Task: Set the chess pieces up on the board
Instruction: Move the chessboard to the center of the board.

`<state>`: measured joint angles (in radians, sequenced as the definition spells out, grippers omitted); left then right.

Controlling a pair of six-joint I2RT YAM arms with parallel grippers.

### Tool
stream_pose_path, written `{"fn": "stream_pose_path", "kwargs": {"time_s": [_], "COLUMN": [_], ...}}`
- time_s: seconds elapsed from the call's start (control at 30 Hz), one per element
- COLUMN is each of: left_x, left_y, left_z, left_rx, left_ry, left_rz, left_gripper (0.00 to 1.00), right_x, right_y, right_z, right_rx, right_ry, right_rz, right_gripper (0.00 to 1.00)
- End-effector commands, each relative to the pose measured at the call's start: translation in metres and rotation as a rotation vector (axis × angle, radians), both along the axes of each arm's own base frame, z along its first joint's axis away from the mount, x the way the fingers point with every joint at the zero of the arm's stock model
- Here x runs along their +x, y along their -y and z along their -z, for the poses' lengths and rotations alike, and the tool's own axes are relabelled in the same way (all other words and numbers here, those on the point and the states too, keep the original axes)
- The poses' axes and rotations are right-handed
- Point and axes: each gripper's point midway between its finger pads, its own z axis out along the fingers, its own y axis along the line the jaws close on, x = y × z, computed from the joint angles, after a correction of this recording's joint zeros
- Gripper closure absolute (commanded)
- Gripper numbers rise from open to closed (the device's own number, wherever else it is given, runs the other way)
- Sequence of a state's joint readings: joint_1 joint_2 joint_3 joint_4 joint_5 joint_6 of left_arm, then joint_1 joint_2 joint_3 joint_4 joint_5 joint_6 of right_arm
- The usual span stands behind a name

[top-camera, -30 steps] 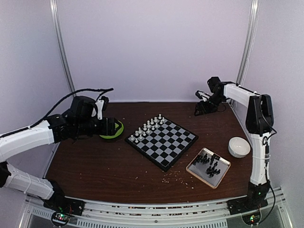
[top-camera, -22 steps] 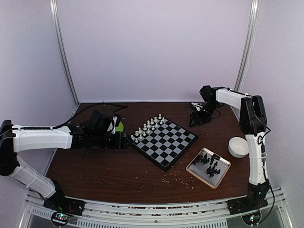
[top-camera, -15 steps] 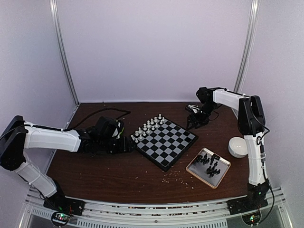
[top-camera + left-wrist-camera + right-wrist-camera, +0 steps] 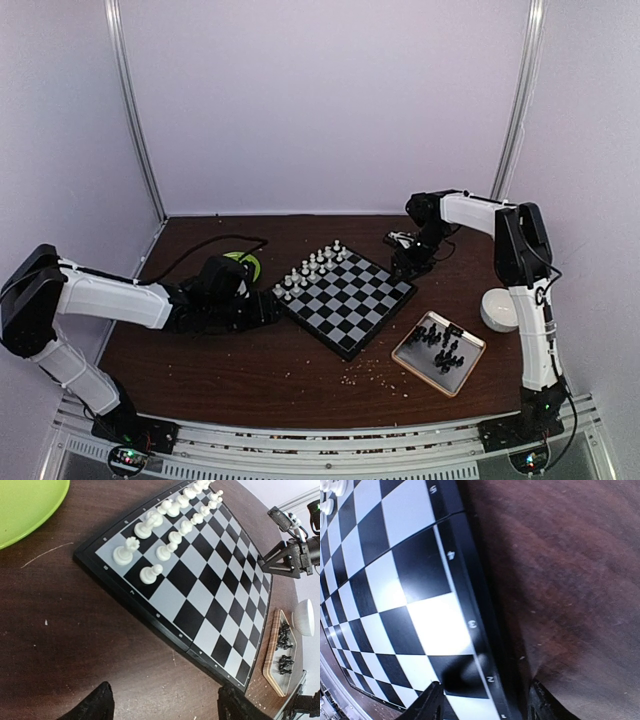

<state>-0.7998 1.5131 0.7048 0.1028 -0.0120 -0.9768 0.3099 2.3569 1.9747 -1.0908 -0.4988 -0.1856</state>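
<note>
Pose low | left fingers (image 4: pixel 98 706) apart beside board (image 4: pixel 350 305) | right fingers (image 4: pixel 428 706) astride rim

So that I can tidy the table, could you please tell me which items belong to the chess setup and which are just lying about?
Job: board, white pieces on it, black pieces in the tray.
Lying about: green plate, white bowl, crumbs.

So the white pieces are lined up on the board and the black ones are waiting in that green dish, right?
Not quite. The white pieces do stand on the board, but the black pieces lie in the tan-rimmed tray, not in the green dish. The top external view shows it.
</note>
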Motion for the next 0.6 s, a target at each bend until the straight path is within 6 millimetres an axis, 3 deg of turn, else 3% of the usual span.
{"fn": "stream_pose_path", "kwargs": {"time_s": [0.0, 0.33, 0.57], "left_x": [0.005, 0.018, 0.039], "left_y": [-0.006, -0.036, -0.063], "left_z": [-0.005, -0.011, -0.022], "left_rx": [-0.017, 0.004, -0.033], "left_ry": [0.042, 0.07, 0.084], "left_rz": [-0.053, -0.124, -0.186], "left_gripper": [0.27, 0.28, 0.28], "right_x": [-0.028, -0.105, -0.129], "right_y": [-0.006, -0.024, -0.055], "right_z": [0.001, -0.01, -0.037], "right_rx": [0.004, 0.005, 0.039], "right_ry": [-0.051, -0.022, 0.034], "right_rz": [-0.039, -0.144, -0.221], "right_gripper": [0.44, 0.46, 0.44]}}
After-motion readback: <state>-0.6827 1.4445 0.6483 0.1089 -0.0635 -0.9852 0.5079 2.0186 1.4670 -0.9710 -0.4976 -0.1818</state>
